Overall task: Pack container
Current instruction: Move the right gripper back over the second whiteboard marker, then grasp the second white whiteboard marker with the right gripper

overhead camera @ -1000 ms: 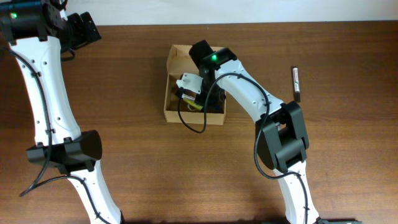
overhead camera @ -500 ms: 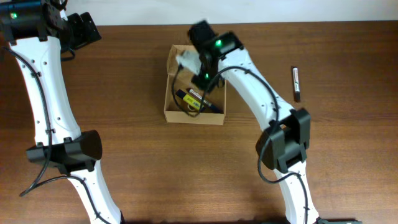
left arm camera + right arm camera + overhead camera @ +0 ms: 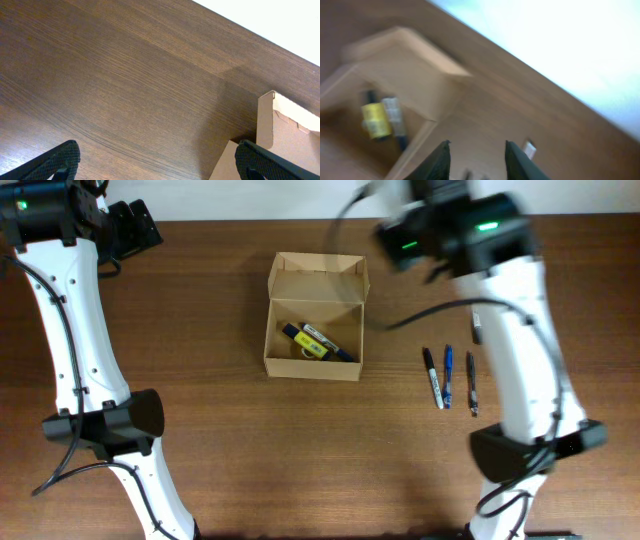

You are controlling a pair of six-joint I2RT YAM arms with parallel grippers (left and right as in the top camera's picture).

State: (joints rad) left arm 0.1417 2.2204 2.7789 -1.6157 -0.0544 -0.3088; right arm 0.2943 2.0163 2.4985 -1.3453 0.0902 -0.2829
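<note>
The container is a tan cardboard box standing open mid-table, its flap lid raised at the far side. Inside lie a yellow-banded marker and a dark marker. My right arm is blurred above the table, to the right of and behind the box. In the right wrist view, the right gripper is open with nothing between its fingers, and the container sits to the left with the markers inside. My left gripper hangs wide open over bare wood, a container corner by its right finger.
Three pens lie side by side on the table right of the box. A fourth pen lies a little farther back, partly under the right arm. The left arm runs along the left side.
My right gripper has opened, come up out of the box and swung right and back. The markers stay in the box. The left arm has not moved.
</note>
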